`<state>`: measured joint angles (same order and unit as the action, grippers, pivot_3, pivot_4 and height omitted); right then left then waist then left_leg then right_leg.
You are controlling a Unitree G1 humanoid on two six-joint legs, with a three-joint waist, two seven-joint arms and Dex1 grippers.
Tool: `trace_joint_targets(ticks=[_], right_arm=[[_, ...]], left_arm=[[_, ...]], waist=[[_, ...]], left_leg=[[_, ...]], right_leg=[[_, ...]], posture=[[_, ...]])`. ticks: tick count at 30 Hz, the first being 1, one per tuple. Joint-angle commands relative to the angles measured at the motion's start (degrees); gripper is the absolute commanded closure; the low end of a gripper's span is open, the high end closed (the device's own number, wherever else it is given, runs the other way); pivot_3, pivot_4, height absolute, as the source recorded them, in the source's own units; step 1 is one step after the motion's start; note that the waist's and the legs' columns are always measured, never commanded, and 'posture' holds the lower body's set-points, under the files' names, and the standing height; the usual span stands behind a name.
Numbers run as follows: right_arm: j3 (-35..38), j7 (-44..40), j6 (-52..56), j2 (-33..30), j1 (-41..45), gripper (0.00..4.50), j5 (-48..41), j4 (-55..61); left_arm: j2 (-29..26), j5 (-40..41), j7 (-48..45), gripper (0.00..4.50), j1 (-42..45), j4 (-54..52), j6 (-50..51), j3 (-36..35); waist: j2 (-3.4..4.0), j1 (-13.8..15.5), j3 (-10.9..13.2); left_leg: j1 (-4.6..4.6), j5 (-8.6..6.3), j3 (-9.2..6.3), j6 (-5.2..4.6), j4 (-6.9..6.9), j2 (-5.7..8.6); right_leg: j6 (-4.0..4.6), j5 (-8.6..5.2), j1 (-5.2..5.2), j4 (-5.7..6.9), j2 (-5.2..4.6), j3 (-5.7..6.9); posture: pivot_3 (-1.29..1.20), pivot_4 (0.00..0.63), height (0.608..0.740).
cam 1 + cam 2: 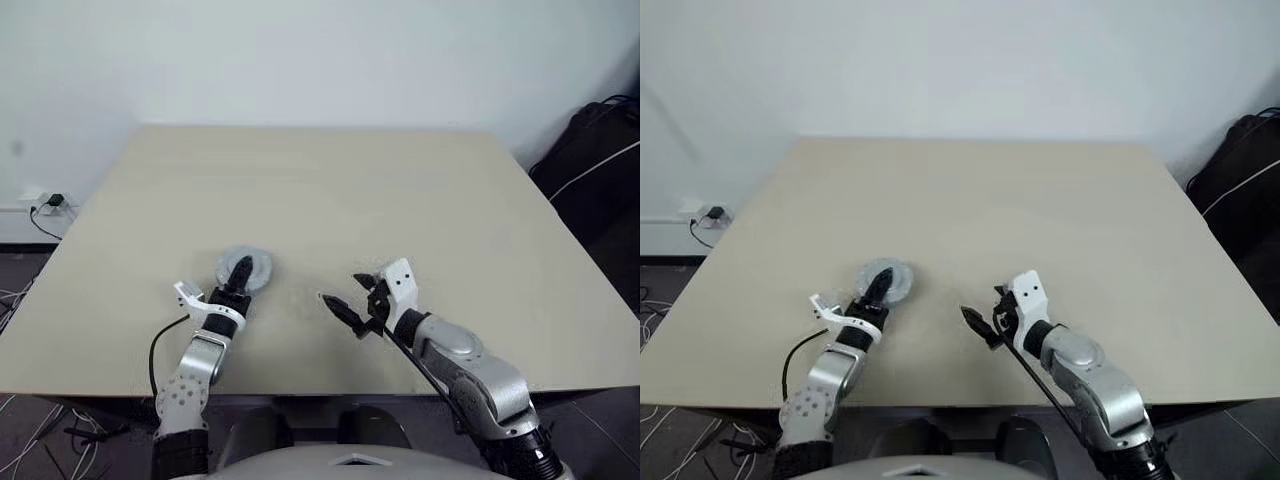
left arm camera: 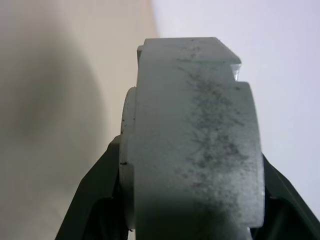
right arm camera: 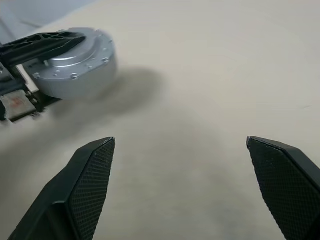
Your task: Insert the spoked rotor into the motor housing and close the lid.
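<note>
Motor housing [image 3: 75, 62], a closed silver-grey puck with its lid seemingly on, is pinched in the left gripper [image 1: 238, 275] jaws just above the desk [image 1: 400, 200]. Right gripper [image 1: 345, 300] jaws stand spread, empty, nearby. Assembly looks essentially finished; only setting down remains.

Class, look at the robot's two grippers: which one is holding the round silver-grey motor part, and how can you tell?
The left gripper: its black fingers clamp the silver-grey motor housing from both sides. The right gripper stands wide open with nothing between its fingers, only bare table.
</note>
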<state>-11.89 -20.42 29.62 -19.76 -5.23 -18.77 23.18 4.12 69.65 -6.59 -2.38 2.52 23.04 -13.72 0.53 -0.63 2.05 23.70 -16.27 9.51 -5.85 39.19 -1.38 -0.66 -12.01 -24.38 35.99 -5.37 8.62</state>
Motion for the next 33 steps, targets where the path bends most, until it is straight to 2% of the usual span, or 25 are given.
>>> trace_joint_targets(ticks=[1, 8, 18, 23, 25, 26, 30, 33], right_arm=[[0.7, 1.9, -11.2, 1.4, -2.6, 0.00, 5.3, -0.5], [2.2, 2.5, -19.0, 4.4, -6.1, 0.00, 7.6, -3.2], [3.2, 4.8, -19.4, 6.5, -7.1, 0.00, 10.9, -6.0], [3.4, 4.9, -18.6, 6.7, -7.5, 0.00, 11.7, -5.6], [3.5, 5.1, -17.8, 6.9, -7.6, 0.00, 11.9, -5.4], [3.4, 5.2, -17.5, 7.0, -7.6, 0.00, 11.9, -5.3], [3.0, 5.6, -16.1, 7.4, -7.7, 0.00, 12.2, -5.2], [3.0, 5.9, -15.6, 7.7, -7.8, 0.00, 12.3, -5.3]], left_arm=[[1.1, -3.2, 0.7, 2.38, 6.9, 2.9, -2.9, -2.0], [1.2, -7.4, 2.7, 2.38, 16.4, 13.0, -4.7, -6.4], [1.2, -13.5, 2.2, 2.38, 28.9, 29.9, -4.5, -10.0], [0.9, -17.4, 4.7, 2.38, 32.3, 35.7, -5.1, -11.5], [0.6, -18.7, 5.8, 1.62, 32.6, 37.0, -4.7, -11.9], [0.6, -19.1, 6.1, 1.42, 32.6, 37.3, -4.5, -12.1], [0.1, -20.6, 7.2, 0.13, 30.6, 36.1, -1.9, -11.9], [-0.4, -20.5, 8.4, 0.06, 26.3, 30.5, 3.2, -11.5]], waist=[[-0.13, 0.2, 0.0], [-0.45, -0.1, -0.2], [-0.60, -0.2, -0.3], [-0.60, -0.6, -0.3], [-0.59, -0.6, -0.3], [-0.57, -0.6, -0.3], [-0.50, -0.8, -0.4], [-0.39, -1.5, -0.8]], left_leg=[[0.00, 0.01, 0.00, 0.01, 0.00, -0.01], [-0.04, 0.06, 0.05, 0.10, 0.00, 0.00], [-0.05, 0.13, 0.05, 0.20, 0.01, -0.01], [-0.09, 0.13, 0.03, 0.21, 0.01, -0.04], [-0.13, 0.14, 0.02, 0.22, 0.01, -0.08], [-0.19, 0.16, 0.01, 0.24, 0.01, -0.09], [-0.92, 0.15, -0.04, 0.25, -0.01, -0.19], [-1.14, 0.13, -0.04, 0.23, -0.05, -0.21]], right_leg=[[0.00, 0.00, 0.04, 0.00, 0.02, 0.00], [-0.07, 0.05, 0.13, 0.01, 0.13, -0.06], [-0.07, 0.06, 0.16, 0.03, 0.49, -0.10], [-0.07, 0.06, 0.17, 0.05, 0.57, -0.14], [-0.17, 0.13, 0.22, 0.06, 0.62, -0.14], [-0.23, 0.16, 0.27, 0.06, 0.63, -0.13], [0.06, -0.01, 0.81, 0.05, 0.33, -0.11], [0.07, -0.02, 0.78, 0.06, 0.19, -0.10]], posture=[[0.00, 0.000, 0.740], [0.00, 0.000, 0.740], [0.00, 0.000, 0.740], [0.00, 0.000, 0.740], [0.00, 0.000, 0.740], [0.00, 0.000, 0.740], [0.00, 0.000, 0.740], [0.00, 0.000, 0.740]])
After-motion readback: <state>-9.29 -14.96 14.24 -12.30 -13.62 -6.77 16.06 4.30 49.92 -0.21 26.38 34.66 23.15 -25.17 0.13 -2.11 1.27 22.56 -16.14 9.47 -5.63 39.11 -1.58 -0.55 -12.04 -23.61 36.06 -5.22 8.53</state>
